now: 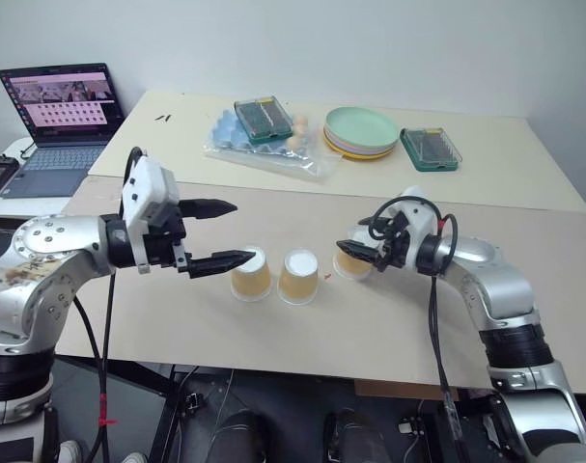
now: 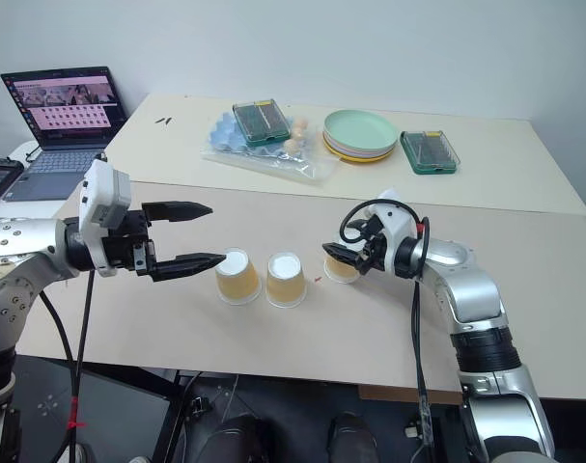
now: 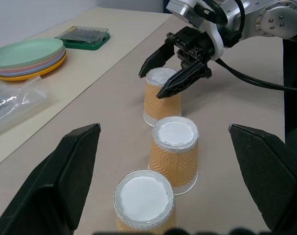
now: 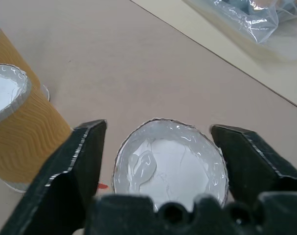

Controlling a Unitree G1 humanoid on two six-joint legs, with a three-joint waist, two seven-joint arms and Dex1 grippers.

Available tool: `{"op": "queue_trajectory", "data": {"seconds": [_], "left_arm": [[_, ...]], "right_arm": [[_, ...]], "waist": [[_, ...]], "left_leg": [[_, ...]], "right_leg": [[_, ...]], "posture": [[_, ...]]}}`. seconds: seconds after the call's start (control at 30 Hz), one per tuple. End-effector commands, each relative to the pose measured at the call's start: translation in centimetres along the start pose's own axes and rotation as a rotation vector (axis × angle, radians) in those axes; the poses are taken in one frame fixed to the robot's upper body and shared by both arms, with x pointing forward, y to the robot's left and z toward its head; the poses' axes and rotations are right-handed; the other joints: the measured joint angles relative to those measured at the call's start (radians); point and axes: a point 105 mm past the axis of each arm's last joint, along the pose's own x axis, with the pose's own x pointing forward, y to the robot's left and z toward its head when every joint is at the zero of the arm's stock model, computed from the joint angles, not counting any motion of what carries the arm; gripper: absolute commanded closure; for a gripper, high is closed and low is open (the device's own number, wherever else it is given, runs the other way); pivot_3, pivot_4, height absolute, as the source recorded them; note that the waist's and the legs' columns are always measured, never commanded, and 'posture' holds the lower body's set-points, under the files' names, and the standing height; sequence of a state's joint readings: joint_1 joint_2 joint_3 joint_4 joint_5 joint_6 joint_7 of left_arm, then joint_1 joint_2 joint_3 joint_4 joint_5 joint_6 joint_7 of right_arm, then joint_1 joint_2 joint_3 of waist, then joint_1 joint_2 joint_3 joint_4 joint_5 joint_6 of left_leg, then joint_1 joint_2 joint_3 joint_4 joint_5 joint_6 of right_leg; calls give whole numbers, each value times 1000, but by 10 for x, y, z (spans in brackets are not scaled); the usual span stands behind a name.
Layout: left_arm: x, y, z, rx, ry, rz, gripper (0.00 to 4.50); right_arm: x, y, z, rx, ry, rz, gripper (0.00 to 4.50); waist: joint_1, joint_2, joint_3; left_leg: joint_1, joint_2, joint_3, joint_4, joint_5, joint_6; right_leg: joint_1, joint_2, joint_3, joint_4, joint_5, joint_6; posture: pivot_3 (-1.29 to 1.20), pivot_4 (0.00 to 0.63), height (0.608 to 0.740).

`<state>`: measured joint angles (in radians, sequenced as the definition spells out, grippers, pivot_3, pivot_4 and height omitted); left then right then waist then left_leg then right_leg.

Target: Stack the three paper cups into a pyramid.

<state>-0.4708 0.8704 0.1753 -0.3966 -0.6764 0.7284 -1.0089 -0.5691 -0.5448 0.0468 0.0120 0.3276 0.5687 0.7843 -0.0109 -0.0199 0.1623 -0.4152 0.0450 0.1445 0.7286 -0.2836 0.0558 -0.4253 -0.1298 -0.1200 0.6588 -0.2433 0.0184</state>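
While the right gripper [image 4: 160, 147] straddles the rightmost tan, white-based inverted paper cup [image 3: 161, 96] on the beige table [image 1: 399, 318], its fingers not visibly pressing, closure should be centred before lifting; the left gripper [image 1: 220, 233] is spread.

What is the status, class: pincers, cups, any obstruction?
Left pincer open, empty, beside the left cup. Right pincer straddles the right cup, small gaps showing. Middle cup free; all three upside down, unstacked. Nothing in the way.

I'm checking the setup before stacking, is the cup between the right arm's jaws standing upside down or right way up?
Upside down. The cup at the right gripper shows its closed white base on top, with its wider end down on the table.
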Motion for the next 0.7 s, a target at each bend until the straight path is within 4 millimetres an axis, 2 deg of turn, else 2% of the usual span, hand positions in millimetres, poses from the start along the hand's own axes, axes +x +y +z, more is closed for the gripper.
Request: {"op": "queue_trajectory", "data": {"seconds": [0.03,0.2,0.3,0.4,0.5,0.57,0.63,0.7], "left_arm": [[-5,1,10,40,-17,13,0],[-6,3,11,41,-19,21,0],[-6,4,11,39,-19,28,0],[-5,5,10,36,-17,32,0],[-4,4,8,32,-18,30,0],[-3,3,7,31,-16,25,0],[-1,2,6,31,-17,20,0],[0,2,5,31,-18,17,0]], "right_arm": [[-6,-3,6,-24,-18,-13,1852],[-3,-3,7,-30,-19,-18,1872],[1,1,25,-71,-56,1,1872],[3,1,62,-133,-125,30,1872],[3,-1,110,-201,-189,54,1872],[5,4,142,-228,-227,96,1872],[10,19,168,-236,-236,180,1872],[13,40,179,-252,-223,293,1872]], "waist": [[-1,0,0],[0,0,0],[-1,0,0],[-3,2,1],[-9,3,2],[-9,3,2],[-7,3,2],[-5,3,2]], "left_leg": [[0,0,0,0,0,0],[0,0,0,0,0,0],[0,0,0,0,0,0],[0,0,0,0,0,0],[0,0,2,0,0,0],[0,0,2,0,0,-1],[0,1,2,-1,1,-1],[-1,0,2,-2,1,-1]], "right_leg": [[0,0,0,0,0,0],[0,0,0,0,0,0],[0,0,0,0,0,0],[0,0,0,0,0,0],[-2,0,3,3,0,0],[-4,0,3,4,0,0],[-4,1,2,4,0,0],[-4,1,2,5,0,0]], "posture": [[0,150,706],[0,150,706],[0,150,706],[0,150,706],[0,150,706],[0,150,706],[0,150,706],[0,150,706]]}}
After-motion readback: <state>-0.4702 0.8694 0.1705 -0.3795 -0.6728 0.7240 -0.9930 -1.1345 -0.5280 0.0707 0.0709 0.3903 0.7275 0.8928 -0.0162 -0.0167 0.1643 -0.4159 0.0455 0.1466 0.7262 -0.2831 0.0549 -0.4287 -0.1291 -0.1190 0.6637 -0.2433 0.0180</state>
